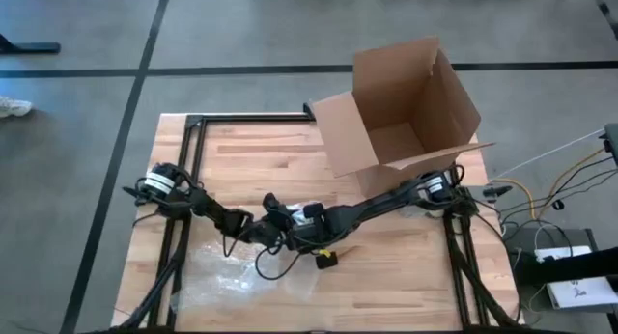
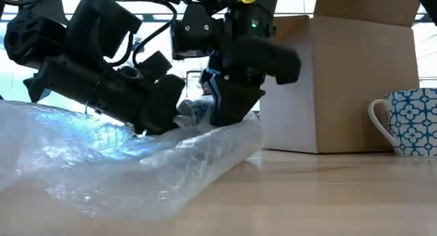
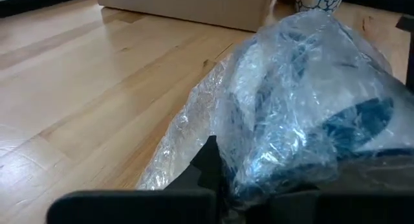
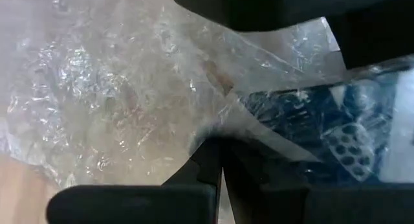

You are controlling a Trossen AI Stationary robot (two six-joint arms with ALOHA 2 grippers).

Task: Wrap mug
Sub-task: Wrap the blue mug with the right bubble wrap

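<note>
left tool (image 2: 160, 110): pinching clear crinkled bubble wrap (image 2: 102, 161), you're folding it over the mug.
right tool (image 2: 232, 103): pinching the wrap's far flap, pinning blue-white patterned mug (image 3: 323, 114) between tools.

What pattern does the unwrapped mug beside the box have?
The mug has a blue floral tile pattern on white, best seen in the low view.

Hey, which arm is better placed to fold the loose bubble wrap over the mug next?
Probably the left: its gripper sits beside the loose bubble wrap spreading on its side, while the right gripper is pressed at the wrapped mug.

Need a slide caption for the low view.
Both grippers press bubble wrap around a mug; second mug beside cardboard box.
</note>
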